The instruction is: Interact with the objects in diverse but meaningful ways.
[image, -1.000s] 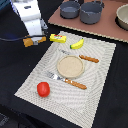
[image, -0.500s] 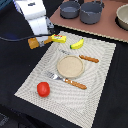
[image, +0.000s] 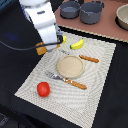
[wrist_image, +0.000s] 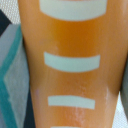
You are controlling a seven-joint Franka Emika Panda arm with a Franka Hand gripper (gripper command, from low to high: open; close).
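No readable text, label or number shows anywhere.

Pincer hidden behind the arm (image: 44,22).

Even, soft indoor light, faint shadows, exterior view coarse and blurry; wrist view close-up, out of focus

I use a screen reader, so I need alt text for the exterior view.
A white robot arm reaches down over the far corner of a woven placemat, with an orange-brown bread loaf at its gripper. On the mat lie a round plate, fork, knife, banana and red tomato.
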